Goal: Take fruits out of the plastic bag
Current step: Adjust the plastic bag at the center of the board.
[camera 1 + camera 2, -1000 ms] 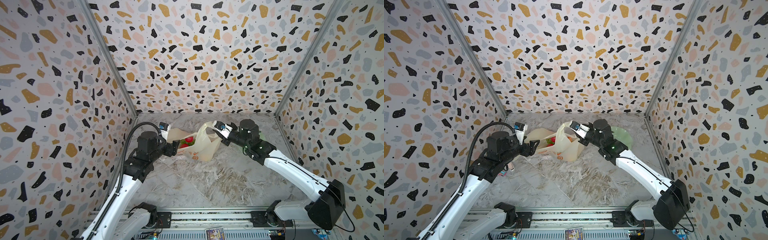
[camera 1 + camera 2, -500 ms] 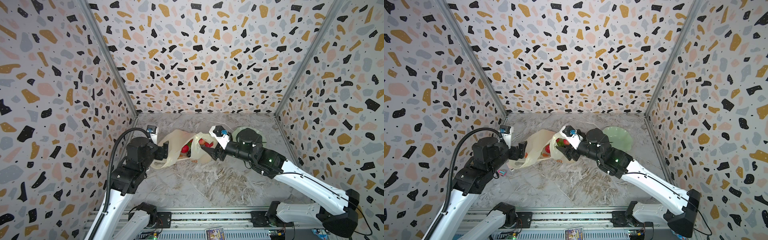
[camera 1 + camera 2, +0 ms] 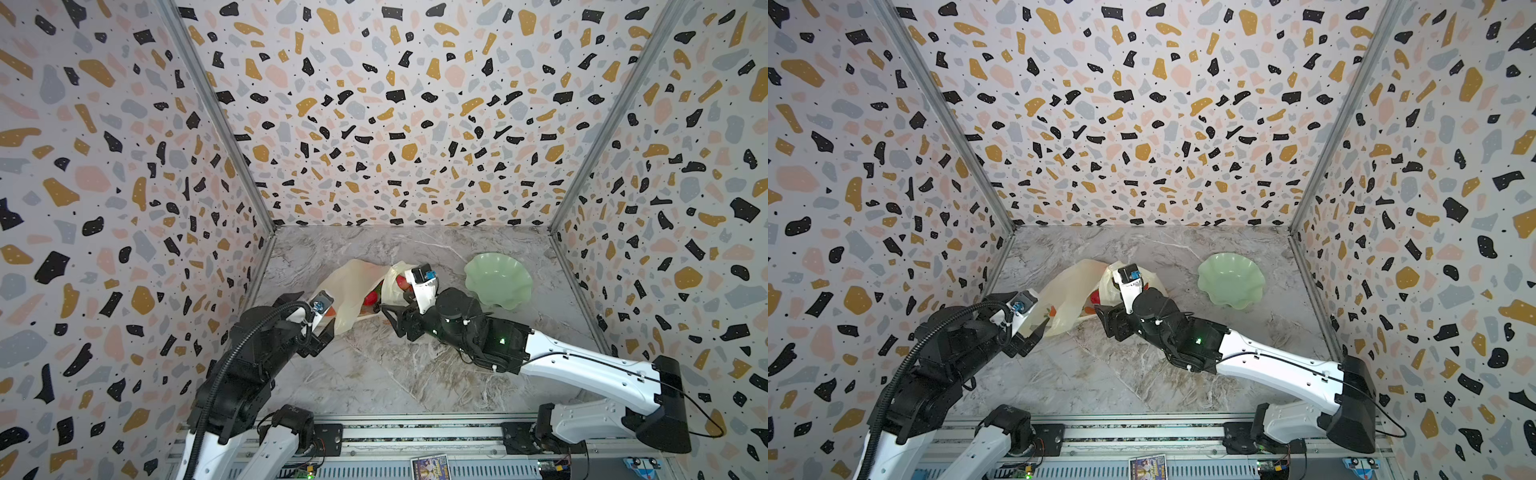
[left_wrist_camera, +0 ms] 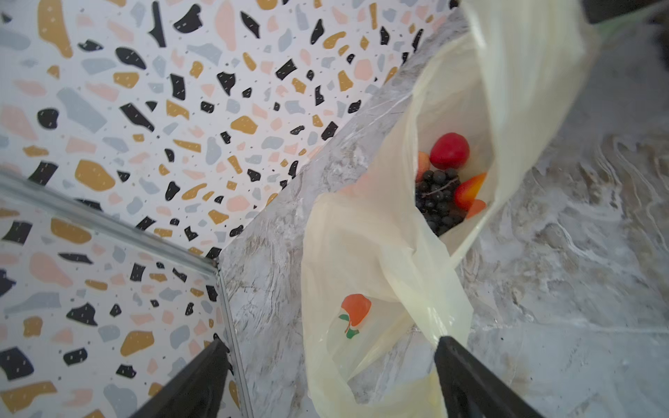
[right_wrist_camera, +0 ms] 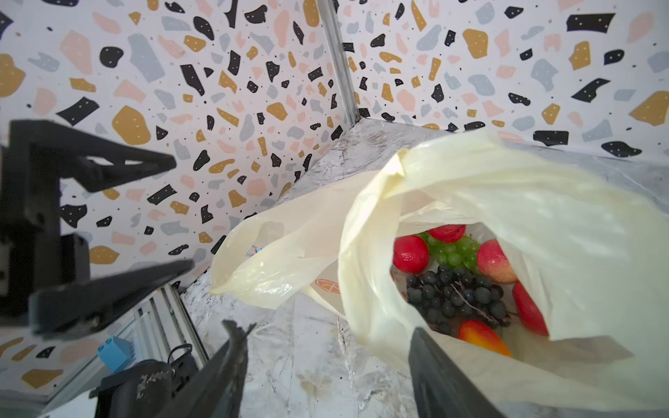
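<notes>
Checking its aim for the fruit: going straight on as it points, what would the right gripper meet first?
Probably the plastic bag, at the rim of its mouth. The open right gripper points beside the opening, so the dark grapes inside lie off that line. Depth is unclear.

1. Both top views are taken from high above the front rail (image 3: 415, 432) and faced down toward 12 o'clock. The whole table (image 3: 374, 374) is covered from afar.
2. Left wrist view: held close, faced toward 1 o'clock into the plastic bag (image 4: 380, 289).
3. Right wrist view: held close, faced toward 10 o'clock.
4. The bag mouth is shared by all views.
</notes>
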Controlling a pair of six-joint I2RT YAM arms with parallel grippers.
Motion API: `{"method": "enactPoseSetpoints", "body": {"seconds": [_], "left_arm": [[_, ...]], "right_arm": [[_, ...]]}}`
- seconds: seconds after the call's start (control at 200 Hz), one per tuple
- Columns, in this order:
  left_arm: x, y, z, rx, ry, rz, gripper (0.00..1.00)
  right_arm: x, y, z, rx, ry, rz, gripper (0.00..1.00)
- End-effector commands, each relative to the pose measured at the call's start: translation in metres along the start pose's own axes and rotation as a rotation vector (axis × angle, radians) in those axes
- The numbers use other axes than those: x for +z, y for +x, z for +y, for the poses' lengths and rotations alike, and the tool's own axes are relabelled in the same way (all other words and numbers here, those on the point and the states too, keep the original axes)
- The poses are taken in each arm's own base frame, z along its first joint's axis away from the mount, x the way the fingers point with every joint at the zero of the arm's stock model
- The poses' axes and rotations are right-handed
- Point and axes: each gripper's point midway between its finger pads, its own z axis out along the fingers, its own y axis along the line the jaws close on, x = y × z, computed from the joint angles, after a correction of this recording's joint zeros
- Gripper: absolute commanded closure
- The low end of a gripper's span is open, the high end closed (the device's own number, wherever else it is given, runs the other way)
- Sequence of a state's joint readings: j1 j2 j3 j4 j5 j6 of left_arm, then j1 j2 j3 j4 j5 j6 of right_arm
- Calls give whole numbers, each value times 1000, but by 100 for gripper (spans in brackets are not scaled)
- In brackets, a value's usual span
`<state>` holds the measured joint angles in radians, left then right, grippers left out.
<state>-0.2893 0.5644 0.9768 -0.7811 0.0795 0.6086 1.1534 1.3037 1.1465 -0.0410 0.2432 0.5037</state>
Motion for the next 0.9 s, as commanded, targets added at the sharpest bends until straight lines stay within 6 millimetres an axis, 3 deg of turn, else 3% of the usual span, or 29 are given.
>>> {"method": "enactPoseSetpoints", "body": {"seconds": [0.0,0.265,0.406,0.516,0.626,0.891], "left_arm": [[9,0,-31,130,158,-43,9],[27,21,-37,141,180,36,8],[34,29,-38,155,189,72,7],[35,28,-38,168,189,63,6],[40,33,-39,189,181,73,9],[52,37,-36,207,145,61,12]], "right_arm": [[-1,-37,-2,111,2,-98,29],[21,-53,-6,206,-82,-96,34],[20,-65,9,221,-152,-114,24],[21,-66,16,236,-185,-110,25],[25,-66,15,239,-176,-113,36],[21,-77,9,194,-143,-143,79]]}}
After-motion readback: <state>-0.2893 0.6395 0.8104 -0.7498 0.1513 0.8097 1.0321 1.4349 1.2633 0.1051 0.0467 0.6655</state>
